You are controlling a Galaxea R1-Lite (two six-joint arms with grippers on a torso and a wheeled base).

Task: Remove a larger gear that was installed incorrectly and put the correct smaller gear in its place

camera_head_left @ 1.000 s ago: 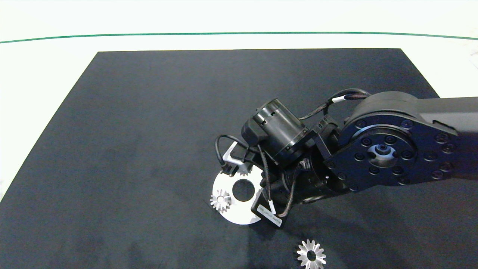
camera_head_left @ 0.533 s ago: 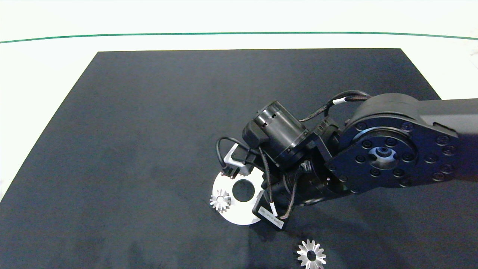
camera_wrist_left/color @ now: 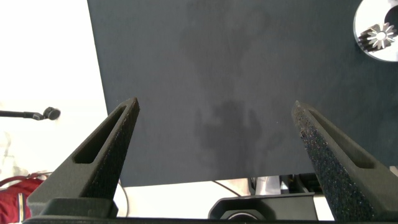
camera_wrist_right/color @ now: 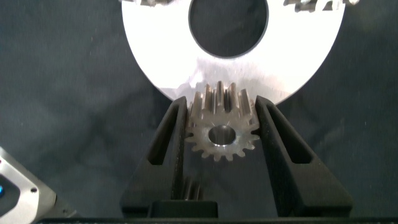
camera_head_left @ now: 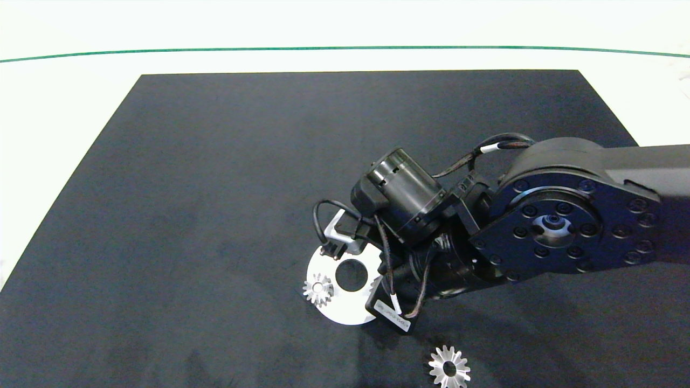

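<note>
- 2 black fingers of the right gripper (camera_wrist_right/color: 221,134) are closed narrowly on the smaller gear (camera_wrist_right/color: 221,129), 1 finger against each side of its stubby teeth; its round centre hole faces the wrist camera.
- Beyond the fingertips, the held gear overlaps the near edge of a flat silver disc (camera_wrist_right/color: 161,56) with a big round hole in its middle; whether gear and disc touch cannot be told.
- 2 more small gears show only as slivers on the far part of the disc, well past the fingertips in the right wrist view.
- From the head view, the right gripper (camera_head_left: 372,269) is hidden under its own wrist and cables at the disc (camera_head_left: 345,310), so the held gear cannot be seen there.
- 1 small stubby-toothed gear (camera_head_left: 318,289) sits on the disc's rim, across the centre hole from the right arm.
- 1 larger gear (camera_head_left: 449,368), star-like with long pointed teeth, lies flat on the black mat (camera_head_left: 215,188), off the disc and well apart from the right fingers.
- 0 objects sit between the fingers of the left gripper (camera_wrist_left/color: 214,127), which are spread wide over bare mat (camera_wrist_left/color: 236,74); the disc (camera_wrist_left/color: 373,50), with a small gear (camera_wrist_left/color: 379,37) on it, lies far beyond 1 fingertip.
- White table (camera_head_left: 70,97) surrounds the mat.
</note>
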